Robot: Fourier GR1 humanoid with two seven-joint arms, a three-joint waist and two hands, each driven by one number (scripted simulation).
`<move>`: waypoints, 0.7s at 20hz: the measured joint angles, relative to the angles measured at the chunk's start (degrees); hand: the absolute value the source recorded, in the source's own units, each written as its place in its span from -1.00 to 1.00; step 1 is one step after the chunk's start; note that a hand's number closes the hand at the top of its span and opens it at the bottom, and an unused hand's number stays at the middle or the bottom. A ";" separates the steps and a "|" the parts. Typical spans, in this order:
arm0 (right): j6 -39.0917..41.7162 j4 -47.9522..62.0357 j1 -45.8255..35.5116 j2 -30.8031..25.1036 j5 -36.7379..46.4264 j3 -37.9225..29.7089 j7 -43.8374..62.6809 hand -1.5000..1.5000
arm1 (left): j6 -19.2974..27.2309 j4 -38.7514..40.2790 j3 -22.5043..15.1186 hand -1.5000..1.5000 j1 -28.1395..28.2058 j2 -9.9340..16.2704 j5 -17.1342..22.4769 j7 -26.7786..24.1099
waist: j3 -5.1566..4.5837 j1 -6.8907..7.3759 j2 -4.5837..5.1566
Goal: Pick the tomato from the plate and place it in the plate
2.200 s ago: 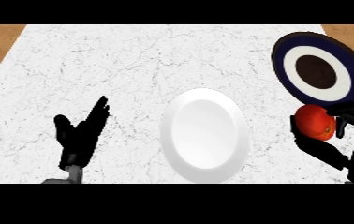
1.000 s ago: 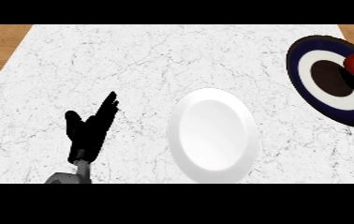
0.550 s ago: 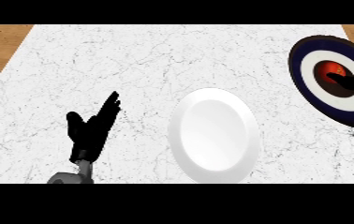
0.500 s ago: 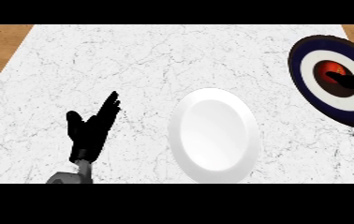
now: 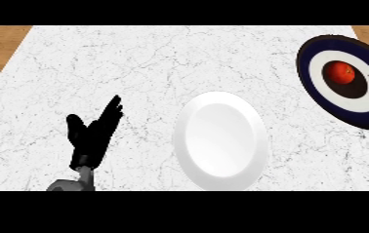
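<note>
Your left hand [image 5: 92, 138] rests with fingers released — the tomato [image 5: 341, 73] sits in the dark centre of the ringed plate [image 5: 323, 88].

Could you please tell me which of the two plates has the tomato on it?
The dark blue and white ringed plate at the right edge holds the tomato; the plain white plate holds nothing.

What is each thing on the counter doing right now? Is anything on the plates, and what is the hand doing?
tomato: lying in the dark centre of the ringed plate, nothing holding it.
ringed plate: at the right edge, partly cut off, holding the tomato.
white plate: flat on the counter, nothing on it.
left hand: open, resting at the lower left, holding nothing.
right hand: not in view.
</note>
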 measured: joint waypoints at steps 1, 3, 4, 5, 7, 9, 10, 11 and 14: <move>1.84 0.60 0.26 -0.76 -0.40 -0.41 0.05 -1.00 | 0.12 -0.12 -0.10 0.00 0.13 -0.10 -0.18 -0.17 | -0.01 -0.03 -0.02; 6.54 1.53 2.22 -1.60 -1.10 -1.01 -1.18 -1.00 | 0.01 -0.01 0.29 0.00 0.55 0.02 -0.05 -0.69 | -0.02 -0.37 -0.13; 8.88 1.89 3.13 -1.88 -1.31 -1.14 -1.81 -1.00 | 0.02 0.05 0.39 0.00 0.58 0.05 -0.06 -0.62 | -0.02 -0.53 -0.20; 11.50 2.18 4.18 -2.39 -1.51 -1.28 -2.47 -1.00 | 0.24 0.02 0.22 0.00 0.65 -0.02 -0.39 -0.59 | 0.00 -0.71 -0.25; 16.00 2.59 6.12 -3.43 -1.46 -1.15 -3.63 -1.00 | 0.13 0.12 0.50 0.00 0.82 -0.13 -0.15 -0.88 | 0.01 -0.92 -0.35; 18.32 2.52 7.94 -4.10 -1.06 -0.70 -4.08 -1.00 | -0.22 0.73 0.98 0.00 0.84 0.12 -0.01 -1.53 | 0.02 -1.12 -0.46; 19.18 2.45 8.98 -4.49 -0.83 -0.46 -4.24 -1.00 | -0.35 0.57 0.95 0.00 1.08 0.13 -0.03 -1.82 | 0.04 -1.12 -0.49; 19.95 2.32 10.05 -4.76 -0.58 -0.19 -4.38 -1.00 | -0.48 -0.09 0.98 0.00 1.39 0.30 0.12 -1.48 | 0.02 -1.12 -0.53; 20.63 1.51 13.11 -5.42 0.43 0.75 -5.41 -1.00 | -0.11 -0.32 0.87 0.00 1.68 -0.07 -0.07 -1.26 | 0.00 -1.35 -0.59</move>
